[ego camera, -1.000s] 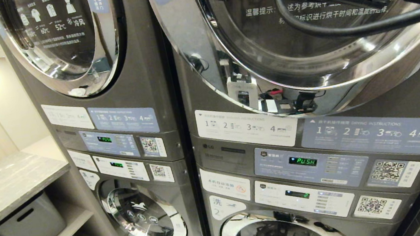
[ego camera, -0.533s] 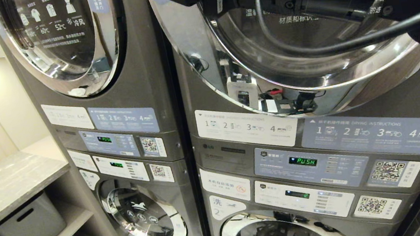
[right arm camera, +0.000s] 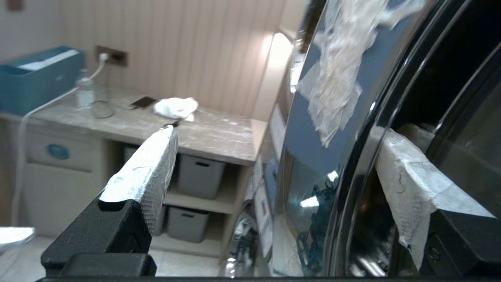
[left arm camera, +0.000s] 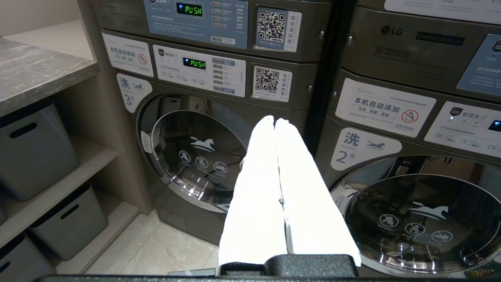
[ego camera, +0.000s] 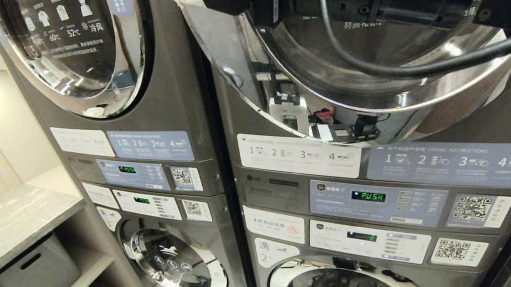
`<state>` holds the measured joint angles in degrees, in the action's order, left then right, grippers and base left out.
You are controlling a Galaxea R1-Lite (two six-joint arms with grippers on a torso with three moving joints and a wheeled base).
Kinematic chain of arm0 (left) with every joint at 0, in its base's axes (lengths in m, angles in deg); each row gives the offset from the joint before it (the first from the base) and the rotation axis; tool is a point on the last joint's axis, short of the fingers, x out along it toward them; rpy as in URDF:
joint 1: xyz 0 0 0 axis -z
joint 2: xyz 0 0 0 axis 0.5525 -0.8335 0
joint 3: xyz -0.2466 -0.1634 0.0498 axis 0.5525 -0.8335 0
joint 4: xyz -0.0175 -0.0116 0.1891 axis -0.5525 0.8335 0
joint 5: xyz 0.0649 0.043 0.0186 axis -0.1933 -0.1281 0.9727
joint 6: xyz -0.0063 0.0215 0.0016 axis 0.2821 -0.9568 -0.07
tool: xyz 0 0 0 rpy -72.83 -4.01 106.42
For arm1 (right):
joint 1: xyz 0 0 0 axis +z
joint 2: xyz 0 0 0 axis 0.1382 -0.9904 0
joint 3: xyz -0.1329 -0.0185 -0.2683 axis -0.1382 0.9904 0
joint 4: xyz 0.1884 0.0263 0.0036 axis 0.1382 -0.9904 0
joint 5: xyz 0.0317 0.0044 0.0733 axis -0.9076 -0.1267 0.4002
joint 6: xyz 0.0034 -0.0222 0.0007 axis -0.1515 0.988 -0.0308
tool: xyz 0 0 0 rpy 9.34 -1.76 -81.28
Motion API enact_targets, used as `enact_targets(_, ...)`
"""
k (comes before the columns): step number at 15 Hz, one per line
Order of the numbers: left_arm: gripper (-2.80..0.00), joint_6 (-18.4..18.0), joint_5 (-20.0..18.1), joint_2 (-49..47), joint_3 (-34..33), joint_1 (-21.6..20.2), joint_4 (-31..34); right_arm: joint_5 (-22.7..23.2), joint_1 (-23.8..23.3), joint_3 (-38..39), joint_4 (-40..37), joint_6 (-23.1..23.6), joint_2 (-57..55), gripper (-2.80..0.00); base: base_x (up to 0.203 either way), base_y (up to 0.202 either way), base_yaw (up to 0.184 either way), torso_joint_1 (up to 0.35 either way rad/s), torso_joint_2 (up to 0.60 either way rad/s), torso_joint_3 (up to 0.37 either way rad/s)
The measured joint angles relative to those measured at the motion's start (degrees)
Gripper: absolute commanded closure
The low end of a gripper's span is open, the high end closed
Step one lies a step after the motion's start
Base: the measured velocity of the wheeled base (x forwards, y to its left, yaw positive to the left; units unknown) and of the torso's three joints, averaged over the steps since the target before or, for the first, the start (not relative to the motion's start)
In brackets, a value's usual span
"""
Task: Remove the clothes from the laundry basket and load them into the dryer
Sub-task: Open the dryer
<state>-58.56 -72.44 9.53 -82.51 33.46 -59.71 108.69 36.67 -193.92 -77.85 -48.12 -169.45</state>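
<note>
Right gripper (right arm camera: 274, 156) spread wide, straddling dryer door (right arm camera: 332, 129) rim; left gripper (left arm camera: 274, 121) clenched, parked

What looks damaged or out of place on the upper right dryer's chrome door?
Ragged white paper scraps cling to the blue label on the round chrome dryer door, like a torn-off sticker. The open right gripper straddles that door's edge.

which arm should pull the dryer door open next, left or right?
Right. The right gripper is up at the dryer door, jaws open astride its chrome rim. The left gripper hangs low, jaws shut, facing the lower washers.
</note>
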Motion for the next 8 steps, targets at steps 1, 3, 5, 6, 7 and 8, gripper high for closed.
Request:
enact_targets(1,0.0,0.0,0.0,0.0,0.0,0.0,0.0,1.66,0.0,2.07,0.0,-0.14,1.14,-2.8,0.0,0.0,0.0,0.0,0.0,0.0)
enact_targets(3,0.0,-0.01,0.0,0.0,0.0,0.0,0.0,4.01,0.0,7.38,-0.02,-0.25,4.46,-2.8,0.0,0.0,0.0,0.0,0.0,0.0)
enact_targets(5,0.0,0.01,0.0,0.0,0.0,0.0,0.0,4.57,0.02,11.86,0.0,-0.28,8.24,-2.8,0.0,0.0,0.0,0.0,0.0,0.0)
enact_targets(6,0.0,0.01,0.0,0.0,0.0,0.0,0.0,4.68,0.03,13.71,-0.02,-0.29,10.23,-2.8,0.0,0.0,0.0,0.0,0.0,0.0)
enact_targets(7,0.0,-0.01,0.0,0.0,0.0,0.0,0.0,4.74,0.02,15.34,-0.25,-0.29,12.17,-2.8,0.0,0.0,0.0,0.0,0.0,0.0)
enact_targets(8,0.0,0.01,0.0,0.0,0.0,0.0,0.0,4.76,0.02,16.91,-0.91,-0.31,14.17,-2.8,0.0,0.0,0.0,0.0,0.0,0.0)
